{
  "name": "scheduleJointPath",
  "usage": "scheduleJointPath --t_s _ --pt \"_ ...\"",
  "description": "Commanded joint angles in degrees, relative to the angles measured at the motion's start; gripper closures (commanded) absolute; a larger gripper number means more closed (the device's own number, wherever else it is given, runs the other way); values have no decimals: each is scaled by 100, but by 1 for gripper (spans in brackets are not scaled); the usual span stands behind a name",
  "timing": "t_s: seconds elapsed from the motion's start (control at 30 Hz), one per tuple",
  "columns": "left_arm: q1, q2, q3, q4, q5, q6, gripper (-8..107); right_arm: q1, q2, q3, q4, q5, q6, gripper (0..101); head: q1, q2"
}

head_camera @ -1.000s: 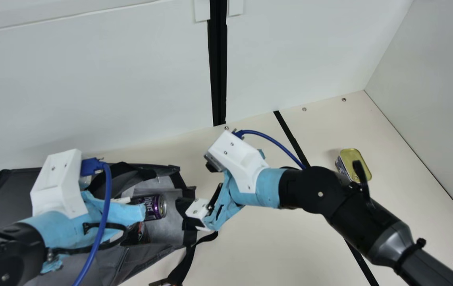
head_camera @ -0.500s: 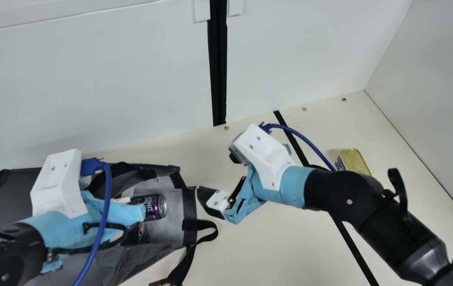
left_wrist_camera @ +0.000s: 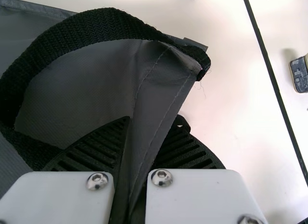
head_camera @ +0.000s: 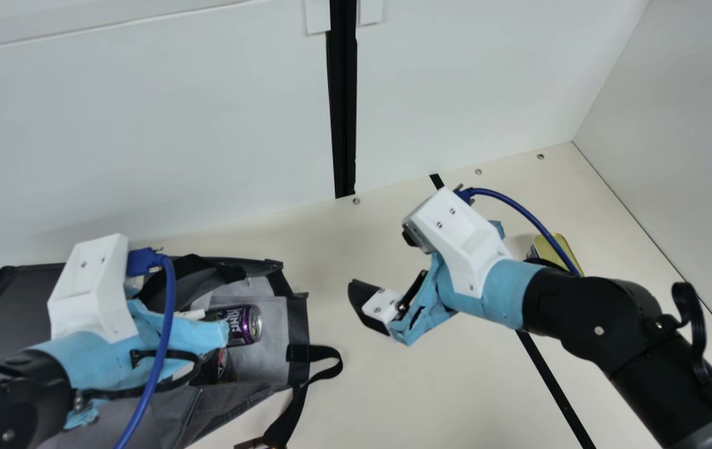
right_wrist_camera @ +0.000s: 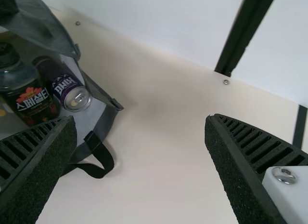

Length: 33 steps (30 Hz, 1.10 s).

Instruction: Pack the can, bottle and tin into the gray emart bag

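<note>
If the left gripper [left_wrist_camera: 153, 122], clamped on the bag [head_camera: 12, 305] at left, slips, the cloth could sag, blocking the tin [head_camera: 567, 249], far right, from entry; the right gripper [right_wrist_camera: 139, 120] is apart.

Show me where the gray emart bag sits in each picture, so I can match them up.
Main view: gray emart bag, lower left.
Left wrist view: left and center, its fabric pinched in the left pincer.
Right wrist view: upper left, with purple can and dark bottle inside.
Shared landmark: thin black tabletop stripe, right of the bag in all three.
</note>
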<state>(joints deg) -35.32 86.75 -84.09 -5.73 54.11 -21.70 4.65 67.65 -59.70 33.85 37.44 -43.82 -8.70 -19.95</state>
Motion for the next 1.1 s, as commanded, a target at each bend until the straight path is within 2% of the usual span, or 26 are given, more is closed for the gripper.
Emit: scheduleJointPath --t_s 0.0,0.6,1.07 --pt "0 0 0 0 0 0 89 -103 -56 15 -50 14 14 10 -130 -5" --pt "0 0 0 0 0 0 89 -1146 -585 48 -552 274 168 10 -130 -5" --pt "0 0 0 0 0 0 89 -1958 -853 -86 -942 482 324 10 -130 -5"
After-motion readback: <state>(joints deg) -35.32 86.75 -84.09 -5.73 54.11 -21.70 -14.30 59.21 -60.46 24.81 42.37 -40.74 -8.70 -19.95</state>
